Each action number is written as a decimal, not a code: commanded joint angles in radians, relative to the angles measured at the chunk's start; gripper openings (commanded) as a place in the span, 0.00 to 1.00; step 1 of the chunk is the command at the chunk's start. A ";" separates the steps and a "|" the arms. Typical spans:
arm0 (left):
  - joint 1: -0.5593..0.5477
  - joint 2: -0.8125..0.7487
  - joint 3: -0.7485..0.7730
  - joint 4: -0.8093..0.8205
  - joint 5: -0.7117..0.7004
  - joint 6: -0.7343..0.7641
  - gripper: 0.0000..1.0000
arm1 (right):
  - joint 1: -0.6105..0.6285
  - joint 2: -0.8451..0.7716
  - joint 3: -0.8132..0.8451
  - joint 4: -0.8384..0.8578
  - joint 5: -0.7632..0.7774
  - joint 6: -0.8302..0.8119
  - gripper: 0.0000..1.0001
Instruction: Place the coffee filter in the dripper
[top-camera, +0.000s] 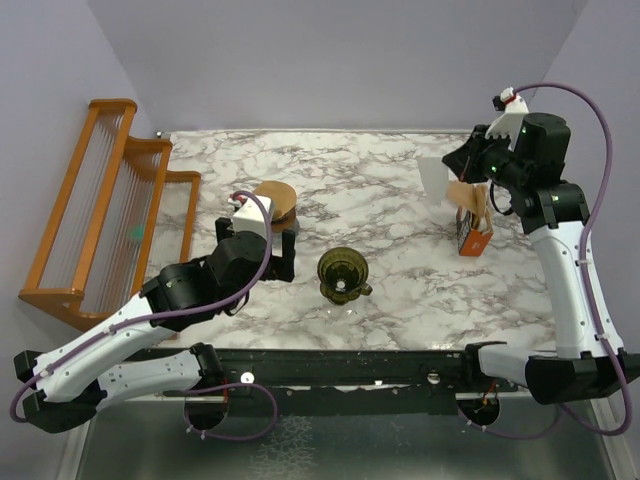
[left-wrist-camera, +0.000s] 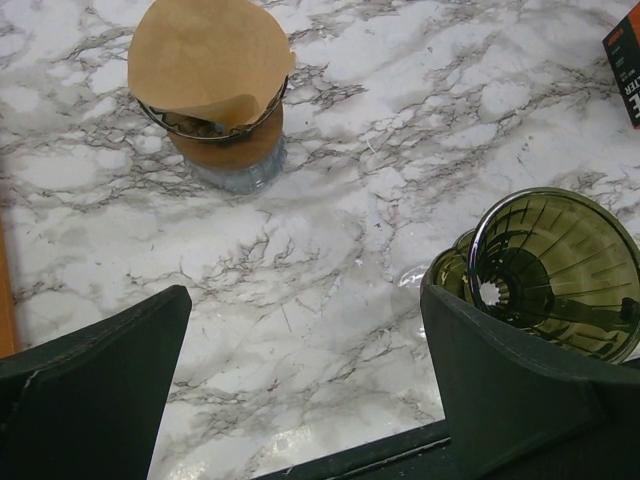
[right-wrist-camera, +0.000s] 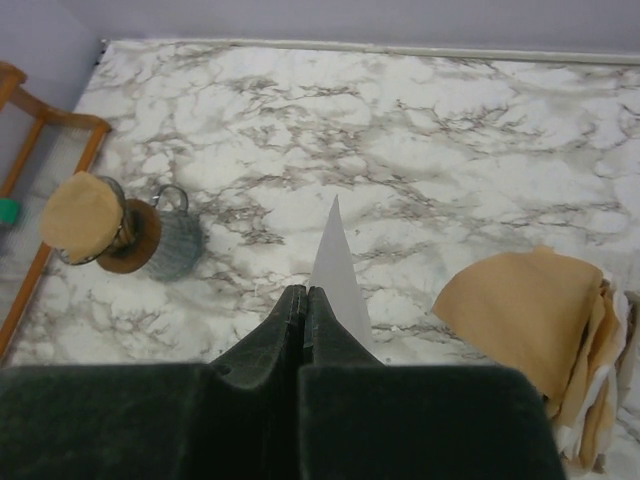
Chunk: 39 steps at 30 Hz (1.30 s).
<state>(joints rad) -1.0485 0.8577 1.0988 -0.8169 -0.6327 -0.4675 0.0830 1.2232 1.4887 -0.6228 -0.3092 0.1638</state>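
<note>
White paper coffee filter (right-wrist-camera: 332, 260), seemingly folded flat, juts tip-forward from the clamped right gripper (right-wrist-camera: 305, 292), above the far right of the grey-veined marble tabletop (top-camera: 385, 185). Olive translucent cone dripper (top-camera: 343, 273) stands mouth-up mid-table. Left gripper (left-wrist-camera: 300, 330) gapes empty. Lilac walls (top-camera: 330, 60).

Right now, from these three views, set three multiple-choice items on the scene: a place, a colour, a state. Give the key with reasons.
1. Where does the dripper stand?
A. on the wooden rack
B. on the marble table, between the two arms
C. in the orange box

2. What colour is the coffee filter that the right gripper holds?
A. tan
B. green
C. white

3. How do the jaws of the left gripper stand?
A. wide open, holding nothing
B. shut on the dripper
C. shut on a tan paper

Key: 1 B, the top view shows it on the marble, mid-table. 2 C, the sheet pinched in the shut jaws is white. 3 A, the left wrist view shows bare marble between the jaws.
</note>
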 joint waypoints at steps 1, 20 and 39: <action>0.004 0.005 0.048 0.004 0.008 0.024 0.99 | -0.007 -0.031 -0.005 0.030 -0.171 -0.024 0.01; 0.004 0.036 0.142 0.004 0.073 0.081 0.99 | -0.005 -0.059 -0.008 0.117 -0.600 0.005 0.01; 0.004 0.141 0.437 -0.078 0.405 0.270 0.99 | 0.344 0.102 0.147 -0.077 -0.729 -0.082 0.01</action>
<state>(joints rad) -1.0473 0.9878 1.4815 -0.8322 -0.3195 -0.2554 0.3809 1.2964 1.5795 -0.6193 -1.0267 0.1246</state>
